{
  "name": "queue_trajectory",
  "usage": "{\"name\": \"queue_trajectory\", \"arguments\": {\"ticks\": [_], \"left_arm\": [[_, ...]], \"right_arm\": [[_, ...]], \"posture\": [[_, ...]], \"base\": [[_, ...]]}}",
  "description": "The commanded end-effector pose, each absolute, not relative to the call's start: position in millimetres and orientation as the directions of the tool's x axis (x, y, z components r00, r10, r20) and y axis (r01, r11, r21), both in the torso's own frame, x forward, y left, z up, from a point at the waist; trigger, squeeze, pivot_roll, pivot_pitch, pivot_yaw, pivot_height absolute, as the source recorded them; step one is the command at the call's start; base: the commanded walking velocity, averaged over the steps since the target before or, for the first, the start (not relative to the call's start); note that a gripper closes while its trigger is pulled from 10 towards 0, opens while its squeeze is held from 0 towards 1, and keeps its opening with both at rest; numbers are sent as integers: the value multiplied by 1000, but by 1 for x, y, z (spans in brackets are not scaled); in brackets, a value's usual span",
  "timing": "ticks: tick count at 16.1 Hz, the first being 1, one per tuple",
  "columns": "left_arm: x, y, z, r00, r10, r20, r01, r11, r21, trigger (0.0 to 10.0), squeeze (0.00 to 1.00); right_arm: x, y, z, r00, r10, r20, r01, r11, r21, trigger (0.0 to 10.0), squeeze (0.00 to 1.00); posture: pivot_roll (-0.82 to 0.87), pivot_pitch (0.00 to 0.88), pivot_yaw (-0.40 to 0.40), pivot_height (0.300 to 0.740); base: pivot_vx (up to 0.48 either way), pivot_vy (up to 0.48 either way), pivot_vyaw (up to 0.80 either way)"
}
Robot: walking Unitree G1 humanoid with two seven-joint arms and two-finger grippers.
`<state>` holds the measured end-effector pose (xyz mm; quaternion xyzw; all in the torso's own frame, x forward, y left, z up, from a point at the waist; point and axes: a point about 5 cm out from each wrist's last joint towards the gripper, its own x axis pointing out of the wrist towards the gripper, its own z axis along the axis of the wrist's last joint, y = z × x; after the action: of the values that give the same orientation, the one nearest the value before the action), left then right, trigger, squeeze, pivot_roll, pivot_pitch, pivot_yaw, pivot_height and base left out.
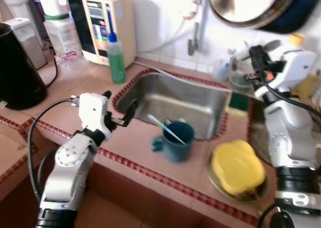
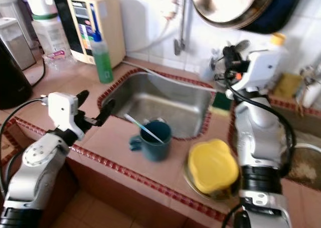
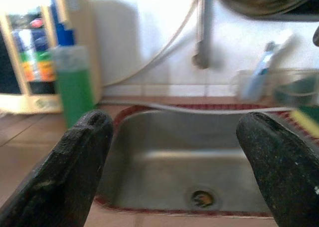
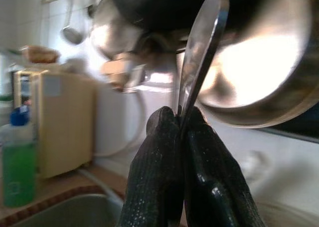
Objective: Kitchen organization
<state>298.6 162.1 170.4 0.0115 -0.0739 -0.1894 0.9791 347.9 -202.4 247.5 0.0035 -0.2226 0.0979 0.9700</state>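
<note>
Right tool [image 4: 180, 118]: I have it raised over the far right of the worktop [image 1: 125, 143], clamped on the handle of a metal utensil [image 4: 202, 47], probably a spoon, which sticks up out of the fingertips.
Left tool [image 1: 119, 109]: fingers spread wide with nothing between them, hovering at the near left rim of the sink [image 1: 175, 100].
Grip risk: I judge the hold thin, since only the tips pinch a smooth flat handle (it may swivel or slide out if I swing the arm fast).
Collision risk: a big steel pan [image 1: 246, 5] hangs on the wall close above the utensil; lifting further could knock the two together.
Drop zone risk: the teal mug [image 1: 175, 142] with a straw-like stick in it stands on the near edge of the worktop, beside a yellow lid [image 1: 236, 167] on a dish; a dropped utensil or a careless sweep of either arm might tip the mug off.
Left side risk: the green soap bottle [image 1: 117, 60] stands near the sink's far left corner, within reach of a clumsy turn.
</note>
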Motion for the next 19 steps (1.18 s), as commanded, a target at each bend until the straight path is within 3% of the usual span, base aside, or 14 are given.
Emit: {"name": "queue_trajectory", "arguments": {"ticks": [1,9,15,19], "left_arm": [[299,162,175,917,-376,137,364,926,101,10000,0],[294,123,188,838,-534,115,529,846,75,10000,0],[291,105,221,746,-653,130,652,756,56,10000,0],[277,97,235,648,-758,69,760,650,-8,10000,0]], "right_arm": [[356,-209,246,911,151,385,-158,987,-14,10000,0],[382,-242,241,973,105,204,-103,994,-21,10000,0],[390,-233,231,970,201,139,-201,979,-17,10000,0],[394,-215,212,954,285,90,-289,957,36,10000,0]], "posture": [[-36,0,-1,740],[-23,58,0,740],[-14,141,20,740],[16,191,34,740]], "base": [[0,0,0],[0,0,0],[0,0,0],[0,0,0]]}}
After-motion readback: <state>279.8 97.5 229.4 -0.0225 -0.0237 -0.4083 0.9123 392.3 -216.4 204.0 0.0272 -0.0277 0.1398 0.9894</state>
